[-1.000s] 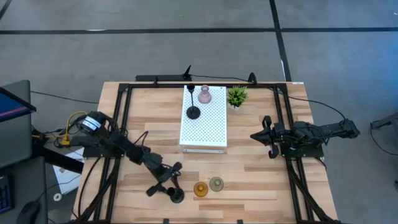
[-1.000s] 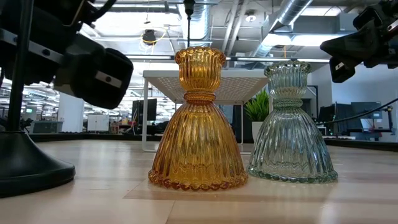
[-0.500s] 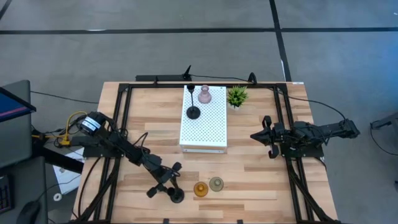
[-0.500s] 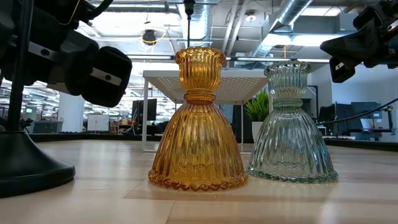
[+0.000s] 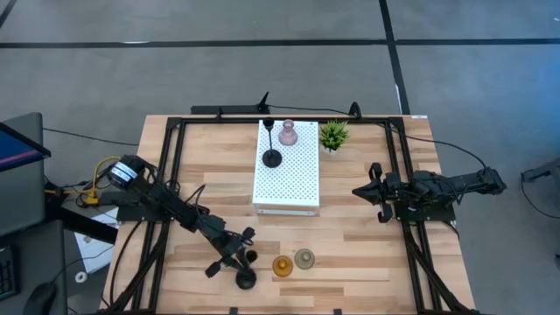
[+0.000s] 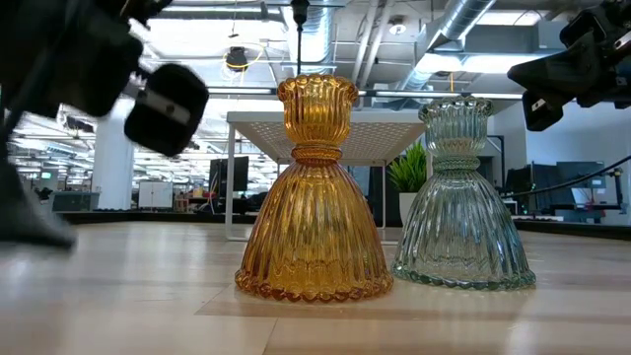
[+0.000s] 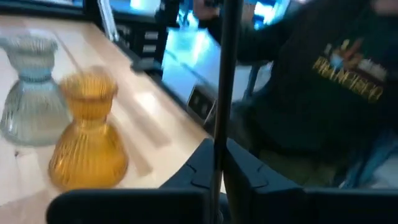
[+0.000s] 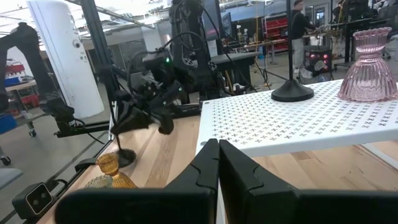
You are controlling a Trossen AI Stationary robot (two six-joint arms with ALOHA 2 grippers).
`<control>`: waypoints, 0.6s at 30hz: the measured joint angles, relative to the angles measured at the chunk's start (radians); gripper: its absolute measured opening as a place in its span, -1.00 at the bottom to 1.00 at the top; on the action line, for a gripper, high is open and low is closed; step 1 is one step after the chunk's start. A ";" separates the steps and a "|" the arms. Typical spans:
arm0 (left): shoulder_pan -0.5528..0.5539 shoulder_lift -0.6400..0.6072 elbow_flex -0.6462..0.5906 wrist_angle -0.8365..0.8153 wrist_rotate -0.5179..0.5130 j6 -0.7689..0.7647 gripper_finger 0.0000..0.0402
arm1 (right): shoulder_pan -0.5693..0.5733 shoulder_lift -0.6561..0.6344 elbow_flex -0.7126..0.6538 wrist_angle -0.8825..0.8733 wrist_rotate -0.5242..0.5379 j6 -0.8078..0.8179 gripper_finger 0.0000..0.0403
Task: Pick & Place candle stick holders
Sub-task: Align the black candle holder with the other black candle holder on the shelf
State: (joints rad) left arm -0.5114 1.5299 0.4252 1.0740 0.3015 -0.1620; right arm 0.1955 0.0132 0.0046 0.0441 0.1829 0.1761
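Left arm fairly low, right arm raised | left gripper (image 5: 234, 260) jaws clamped on black holder (image 5: 246, 278) stem (tilted) | right gripper (image 5: 360, 191) jaws together

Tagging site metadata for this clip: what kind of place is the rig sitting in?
Most likely an open-plan robotics lab or office workshop. The low view shows exposed ceiling ducts and rows of desks with monitors behind the table; the right wrist view shows a white pillar and a person standing among equipment racks.

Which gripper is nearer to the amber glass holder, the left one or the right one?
Left. The left gripper is just beside the amber holder at the table's front, shut on a black holder's stem. The right gripper waits farther back.
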 joint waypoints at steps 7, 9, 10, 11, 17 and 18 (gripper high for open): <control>0.000 -0.178 0.000 -0.056 -0.156 -0.100 -0.88 | 0.000 0.000 0.000 0.000 0.000 0.000 -1.00; 0.004 -0.242 0.000 -0.147 -0.211 -0.077 -0.90 | 0.000 0.000 0.000 0.001 0.000 0.004 -1.00; 0.007 -0.277 0.000 -0.199 -0.246 -0.075 -0.92 | 0.000 0.000 0.000 0.001 0.000 0.013 -1.00; 0.010 -0.310 0.000 -0.248 -0.288 -0.075 -0.93 | 0.000 0.000 0.000 0.002 0.000 0.029 -1.00; 0.050 -0.477 0.000 -0.409 -0.435 -0.063 -0.91 | 0.000 0.000 0.000 0.066 0.000 0.084 -1.00; 0.063 -0.498 0.000 -0.418 -0.436 -0.046 -0.91 | 0.000 0.000 0.000 0.090 0.000 0.084 -1.00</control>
State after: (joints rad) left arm -0.4483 1.0317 0.4255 0.6561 -0.1346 -0.2081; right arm 0.1959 0.0132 0.0047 0.1338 0.1829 0.2597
